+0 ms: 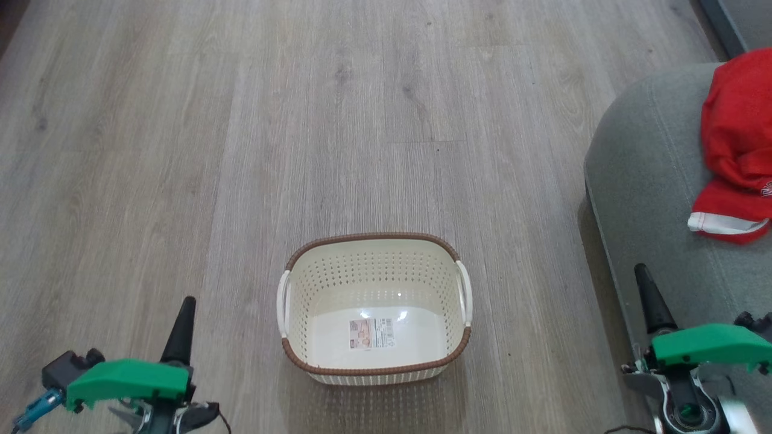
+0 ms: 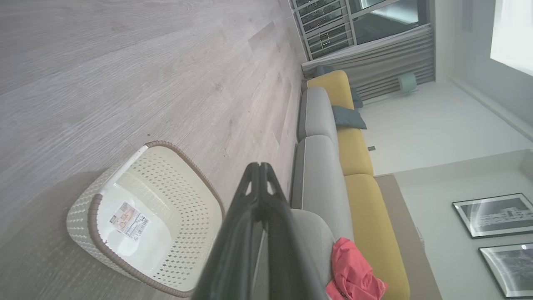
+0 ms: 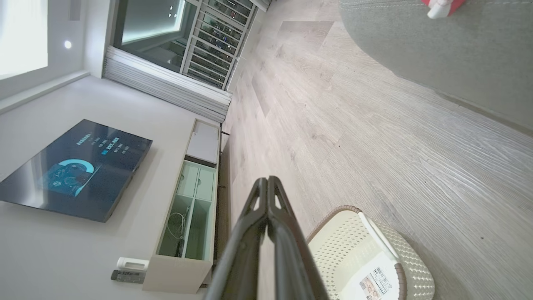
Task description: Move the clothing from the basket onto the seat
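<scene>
Now, your basket (image 1: 374,237) at six o'clock holds just its label (image 1: 372,333), and the clothing (image 1: 739,150) lies on the seat (image 1: 651,181) at three o'clock. Your left fingers (image 1: 181,328) and right fingers (image 1: 651,301) are pressed together, empty. It looks finished to me, so hold both arms off the pile.

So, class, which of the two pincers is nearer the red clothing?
The right pincer: it sits beside the grey seat where the red clothing lies. The left pincer is on the far side of the basket, over the floor.
</scene>
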You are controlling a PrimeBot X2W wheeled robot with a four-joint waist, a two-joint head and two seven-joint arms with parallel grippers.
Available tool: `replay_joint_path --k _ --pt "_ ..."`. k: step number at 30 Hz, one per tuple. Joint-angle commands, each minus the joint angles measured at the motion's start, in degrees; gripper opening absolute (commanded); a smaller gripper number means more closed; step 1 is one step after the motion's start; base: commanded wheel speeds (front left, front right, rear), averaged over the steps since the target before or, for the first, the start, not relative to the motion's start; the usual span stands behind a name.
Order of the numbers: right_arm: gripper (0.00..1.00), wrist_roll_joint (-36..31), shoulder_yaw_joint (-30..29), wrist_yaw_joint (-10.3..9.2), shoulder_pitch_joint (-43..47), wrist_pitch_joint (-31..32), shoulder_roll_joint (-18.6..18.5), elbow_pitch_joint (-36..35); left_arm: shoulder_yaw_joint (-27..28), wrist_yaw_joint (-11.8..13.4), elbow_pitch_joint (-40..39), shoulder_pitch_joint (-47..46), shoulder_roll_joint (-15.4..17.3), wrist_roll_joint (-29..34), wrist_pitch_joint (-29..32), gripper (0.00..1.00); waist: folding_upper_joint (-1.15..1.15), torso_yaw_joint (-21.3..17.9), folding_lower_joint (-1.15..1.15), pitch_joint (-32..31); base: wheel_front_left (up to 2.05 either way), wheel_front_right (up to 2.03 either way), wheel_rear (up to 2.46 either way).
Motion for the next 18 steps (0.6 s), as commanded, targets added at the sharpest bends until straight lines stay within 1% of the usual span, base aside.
replay_joint_path --k 1,18 --pt "0.00 1.9 0.7 0.00 -2.1 0.8 -0.1 -2.5 1.7 -0.4 -2.2 -3.3 0.2 -1.7 0.4 0.00 0.00 0.0 0.00 0.0 0.00 0.00 0.00" --pt "0.00 13.6 0.6 -0.01 -2.2 3.5 0.0 -3.5 2.5 -0.8 -3.5 -3.6 0.2 -11.8 3.1 0.00 0.00 0.0 0.00 -0.4 0.00 0.00 0.00"
